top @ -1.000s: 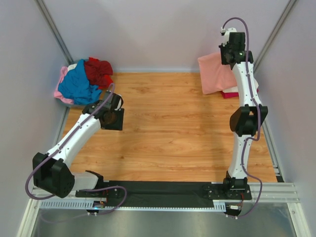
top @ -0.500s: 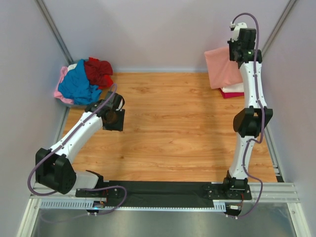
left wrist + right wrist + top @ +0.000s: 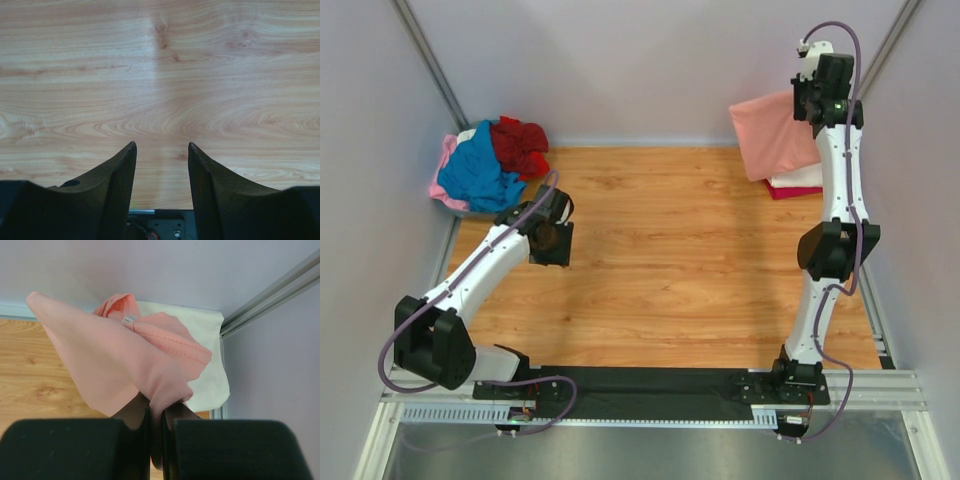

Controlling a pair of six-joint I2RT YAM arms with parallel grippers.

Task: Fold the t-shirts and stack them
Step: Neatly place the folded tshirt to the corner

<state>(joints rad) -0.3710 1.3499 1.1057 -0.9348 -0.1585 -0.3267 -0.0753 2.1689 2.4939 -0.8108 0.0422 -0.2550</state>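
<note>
A folded salmon-pink t-shirt (image 3: pixel 775 135) hangs in the air at the far right, and my right gripper (image 3: pixel 817 88) is shut on its edge. In the right wrist view the pink cloth (image 3: pixel 125 360) is pinched between the fingers, above a folded cream t-shirt (image 3: pixel 207 365). That cream shirt (image 3: pixel 798 177) lies on a dark red one (image 3: pixel 788 191) at the table's back right. Loose blue (image 3: pixel 475 170), dark red (image 3: pixel 518 145) and pale pink (image 3: pixel 447 150) t-shirts are heaped at the back left. My left gripper (image 3: pixel 160 150) hovers open over bare wood, holding nothing.
The wooden table (image 3: pixel 670 250) is walled by grey panels with metal posts (image 3: pixel 425 55) at the back corners. The heap of shirts sits against the left wall. A black strip (image 3: pixel 650 382) runs along the near edge between the arm bases.
My right arm has lifted and carried the salmon-pink shirt further right and toward the back, over the stack in the corner. The left arm has barely shifted.
</note>
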